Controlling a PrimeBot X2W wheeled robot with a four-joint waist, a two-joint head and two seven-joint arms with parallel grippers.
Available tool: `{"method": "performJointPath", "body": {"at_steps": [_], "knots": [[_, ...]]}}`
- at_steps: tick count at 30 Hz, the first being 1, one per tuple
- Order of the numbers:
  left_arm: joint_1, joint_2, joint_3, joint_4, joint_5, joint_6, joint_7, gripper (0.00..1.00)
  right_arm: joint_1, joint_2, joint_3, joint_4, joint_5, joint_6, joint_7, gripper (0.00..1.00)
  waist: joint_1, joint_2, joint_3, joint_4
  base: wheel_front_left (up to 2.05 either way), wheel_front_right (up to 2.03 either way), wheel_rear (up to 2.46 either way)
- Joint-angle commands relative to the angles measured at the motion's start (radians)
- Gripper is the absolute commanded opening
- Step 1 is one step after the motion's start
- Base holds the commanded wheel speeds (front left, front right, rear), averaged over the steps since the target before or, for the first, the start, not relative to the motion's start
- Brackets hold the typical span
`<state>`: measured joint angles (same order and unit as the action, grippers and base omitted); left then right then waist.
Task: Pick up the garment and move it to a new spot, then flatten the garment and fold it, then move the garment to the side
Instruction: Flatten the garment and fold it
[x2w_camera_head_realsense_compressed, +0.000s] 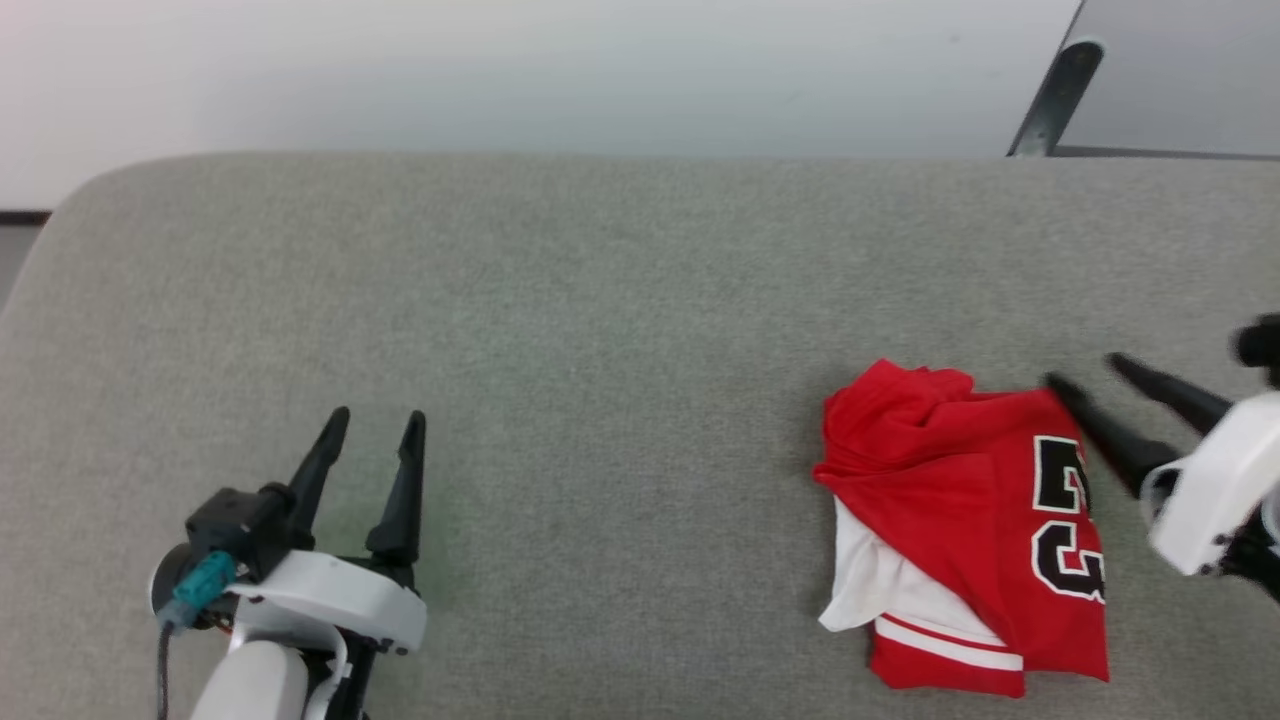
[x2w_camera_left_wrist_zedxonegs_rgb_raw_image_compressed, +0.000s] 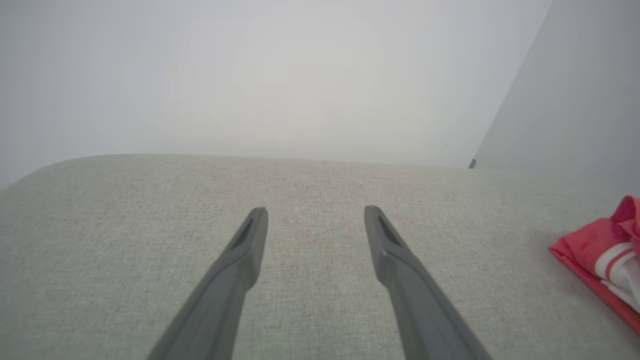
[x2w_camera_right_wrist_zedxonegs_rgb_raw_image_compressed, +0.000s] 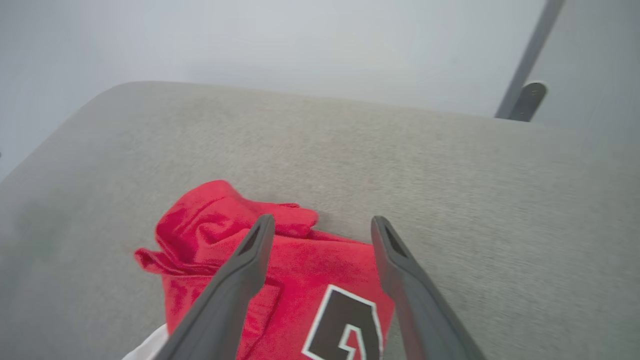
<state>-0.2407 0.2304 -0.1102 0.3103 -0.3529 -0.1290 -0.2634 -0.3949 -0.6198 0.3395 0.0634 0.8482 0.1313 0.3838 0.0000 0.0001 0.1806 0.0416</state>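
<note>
The garment is a red jersey folded into a compact pile on the right part of the grey cushion, with a white sleeve end and stripe trim at its lower left and black white-outlined digits on top. Its red edge shows in the left wrist view. My right gripper is open just above the garment's far right corner, fingers pointing left; the garment lies below its fingers with nothing held between them. My left gripper stands open over bare cushion at the lower left, far from the garment.
The grey fabric cushion spans the whole view, its rounded far-left corner near a pale wall. A dark metal leg and a grey panel stand behind the far right edge.
</note>
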Motion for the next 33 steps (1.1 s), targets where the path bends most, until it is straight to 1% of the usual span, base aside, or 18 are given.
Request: {"method": "performJointPath", "body": {"at_steps": [1,3,10,14,16,22,27,33], "knots": [[-0.011,0.009,0.003,0.008,-0.008,-0.002,-0.001,1.0,0.017,-0.004,-0.026,0.022,-0.017,-0.001,-0.034,1.0,0.0,-0.0001,-0.031,-0.028,0.0,0.0,0.0],[-0.013,0.018,0.007,0.02,-0.011,-0.002,-0.001,1.0,0.04,-0.007,-0.051,0.061,-0.035,-0.001,-0.086,1.0,0.0,-0.0001,-0.043,-0.037,0.0,0.0,0.0],[0.011,0.042,0.031,0.037,-0.015,-0.002,-0.001,1.0,0.11,0.017,-0.144,0.174,-0.076,-0.001,-0.277,1.0,0.0,-0.0001,-0.065,-0.058,0.0,0.0,0.0],[0.043,0.048,0.046,0.017,-0.003,-0.002,-0.001,1.0,0.146,0.043,-0.182,0.199,-0.093,-0.001,-0.362,1.0,0.0,-0.0001,-0.069,-0.061,0.0,0.0,0.0],[0.064,0.051,0.055,-0.001,0.011,0.007,-0.001,1.0,0.165,0.051,-0.194,0.195,-0.1,-0.001,-0.388,1.0,0.0,-0.0001,-0.072,-0.063,0.0,0.0,0.0],[0.151,0.041,0.079,-0.083,0.042,0.032,-0.001,1.0,0.229,0.07,-0.239,0.153,-0.12,-0.001,-0.413,1.0,0.0,-0.0001,-0.082,-0.063,0.0,0.0,0.0],[0.209,0.034,0.09,-0.152,0.054,0.043,-0.001,1.0,0.283,0.08,-0.292,0.095,-0.13,-0.001,-0.403,1.0,0.0,-0.0001,-0.084,-0.059,0.0,0.0,0.0],[0.228,0.035,0.093,-0.183,0.049,0.046,-0.001,1.0,0.314,0.102,-0.336,0.051,-0.146,-0.001,-0.367,1.0,0.0,-0.0001,-0.081,-0.061,0.0,0.0,0.0]]}}
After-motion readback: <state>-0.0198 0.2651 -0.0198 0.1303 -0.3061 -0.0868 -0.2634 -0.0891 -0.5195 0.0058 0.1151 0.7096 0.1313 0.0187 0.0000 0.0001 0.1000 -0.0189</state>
